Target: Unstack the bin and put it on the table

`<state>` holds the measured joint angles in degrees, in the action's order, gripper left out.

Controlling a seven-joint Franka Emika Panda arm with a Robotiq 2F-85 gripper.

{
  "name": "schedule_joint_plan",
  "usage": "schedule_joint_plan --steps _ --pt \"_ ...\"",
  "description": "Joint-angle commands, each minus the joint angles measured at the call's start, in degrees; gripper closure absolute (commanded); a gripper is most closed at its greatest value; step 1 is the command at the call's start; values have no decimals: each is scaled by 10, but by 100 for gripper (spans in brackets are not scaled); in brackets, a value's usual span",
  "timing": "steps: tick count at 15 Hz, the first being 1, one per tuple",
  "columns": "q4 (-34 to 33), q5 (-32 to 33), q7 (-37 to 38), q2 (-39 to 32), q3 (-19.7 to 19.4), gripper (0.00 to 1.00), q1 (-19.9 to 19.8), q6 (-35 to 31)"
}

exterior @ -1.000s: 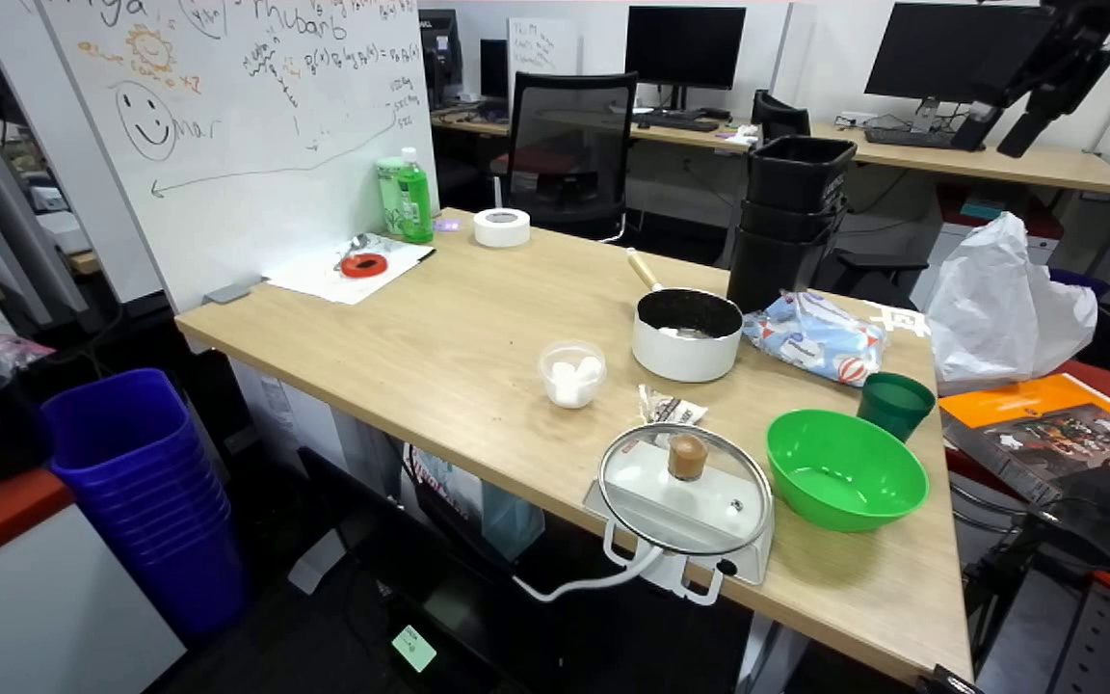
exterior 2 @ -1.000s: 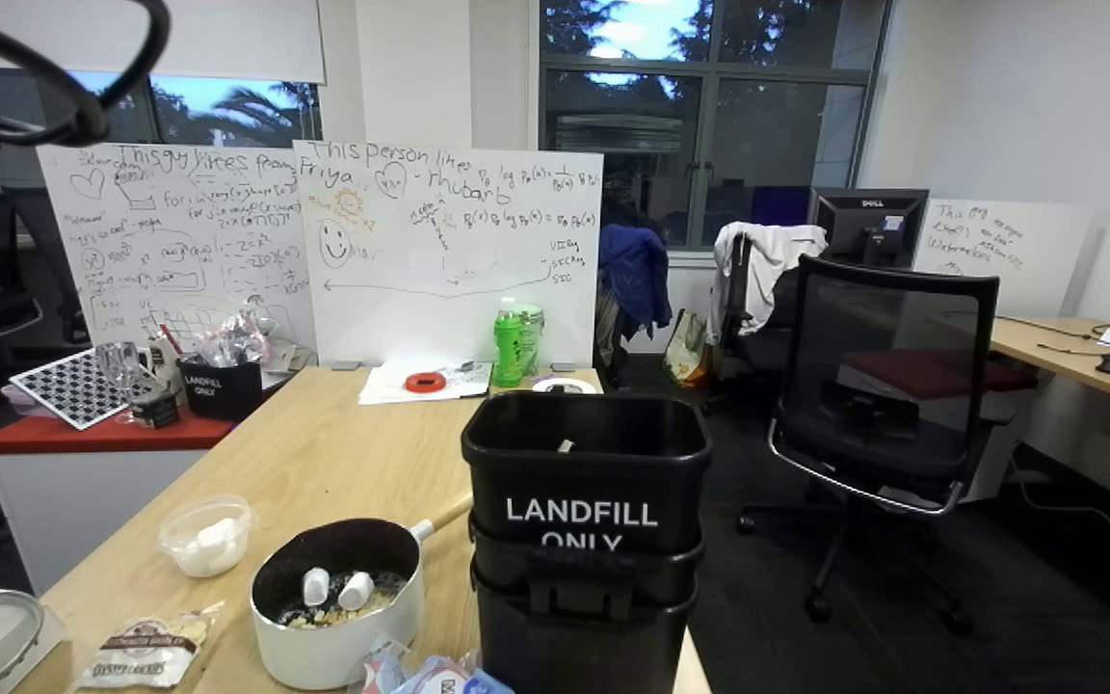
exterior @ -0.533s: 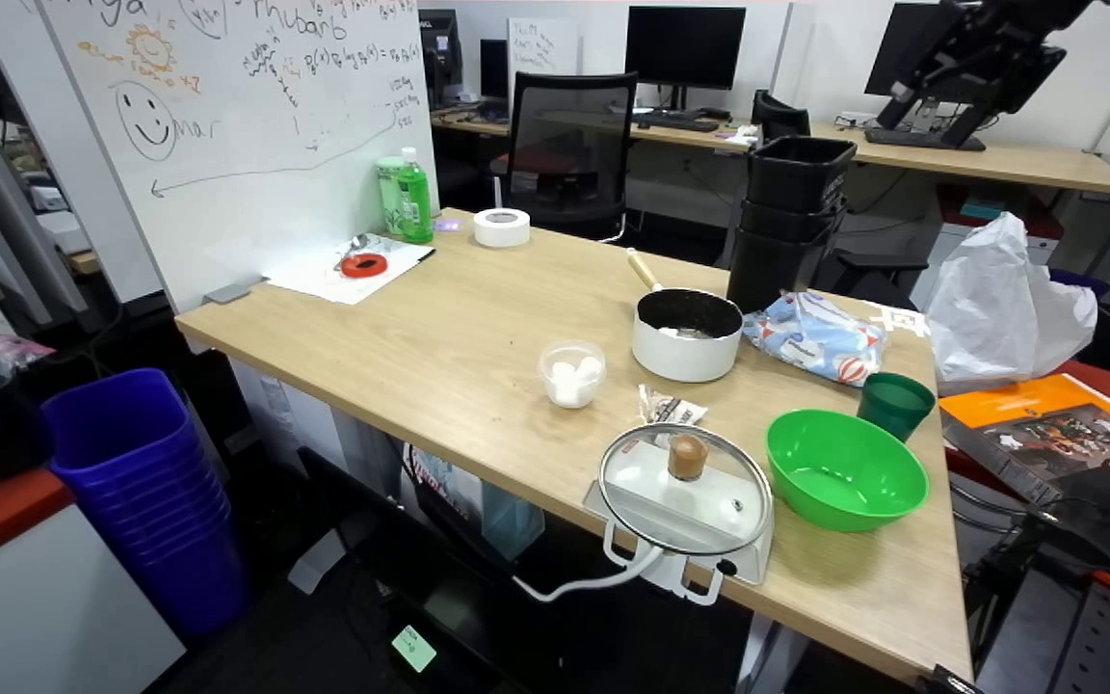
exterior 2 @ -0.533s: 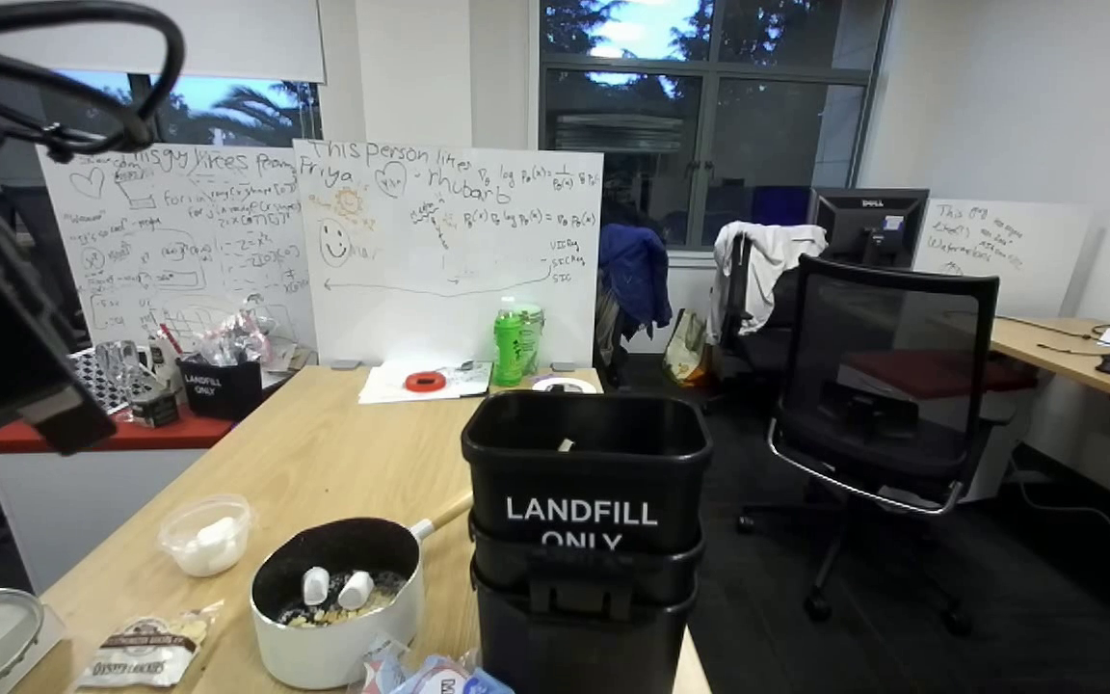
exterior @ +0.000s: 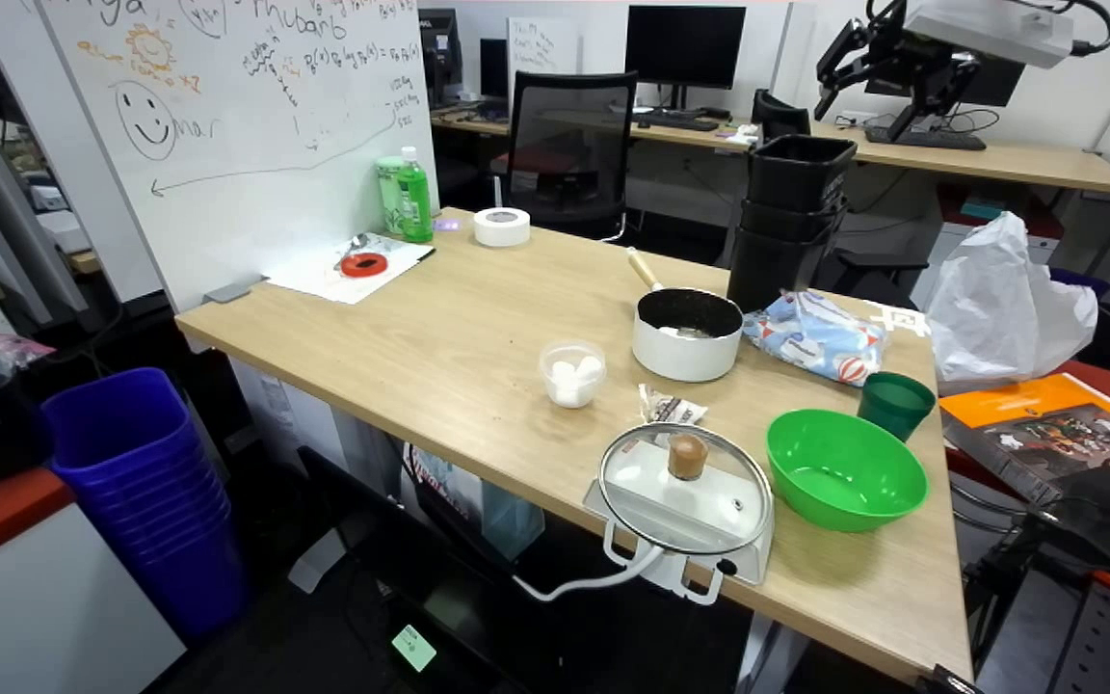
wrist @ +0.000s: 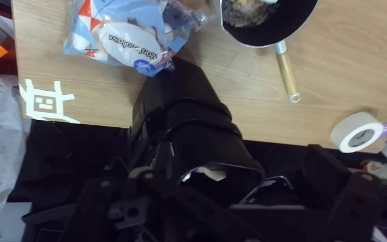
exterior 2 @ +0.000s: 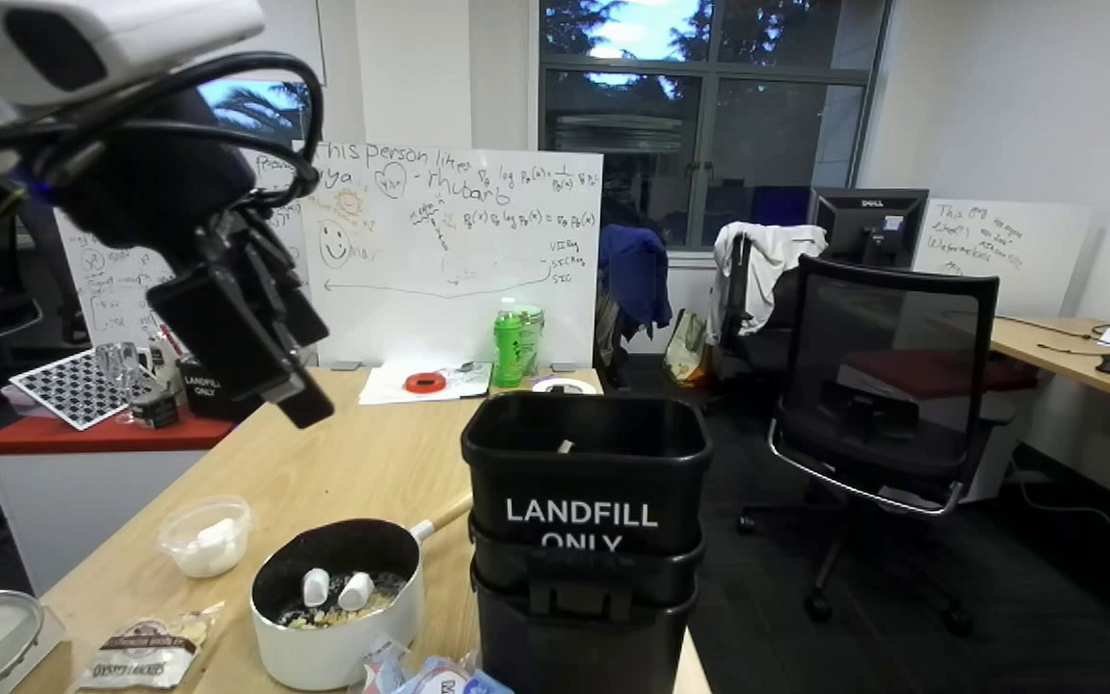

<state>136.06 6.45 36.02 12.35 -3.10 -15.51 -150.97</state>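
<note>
You can read "LANDFILL ONLY" on the bin (exterior 2: 586, 479), "OYSTER CRACKERS" on a packet (exterior 2: 146, 652), "Marshmallows" on a bag (wrist: 128, 37) and "DELL" on a monitor (exterior 2: 863, 227).

The table (exterior: 459, 313) looks like smooth light wood with a satin sheen. At one long edge, the bin (exterior 2: 587, 477) is smooth black plastic, softly shiny at the rim. Toward the nearest corner, the marshmallow bag (wrist: 126, 37) is crinkled, glossy plastic film. The pot (exterior: 685, 355), further in from that edge, is glossy white outside, dull inside, with a wooden handle (wrist: 287, 74). By the opposite long edge, the lid (exterior: 685, 503) is clear glass with a metal-like rim and a wooden knob (exterior: 688, 457). Near one short edge, the bowl (exterior: 839, 467) is glossy green plastic. Near the other short edge, the paper (exterior: 309, 275) is matt
</note>
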Motion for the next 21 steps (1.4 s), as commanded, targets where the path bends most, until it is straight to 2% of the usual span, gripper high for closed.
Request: schedule_joint_plan --steps 1,7,8,11,13,16,21 --pt "-16 30 43 -16 -4 0 -3 9" --pt "-22 38 55 -21 -6 0 0 10" --pt "-20 50 79 -21 -2 0 -7 -2" --pt "-37 113 231 -49 8 0 -32 -41" --pt "-61 156 328 -77 6 0 -40 -28" --pt "-104 201 463 -128 -13 0 -23 11" --pt "-179 168 590 -215 -60 0 27 53"
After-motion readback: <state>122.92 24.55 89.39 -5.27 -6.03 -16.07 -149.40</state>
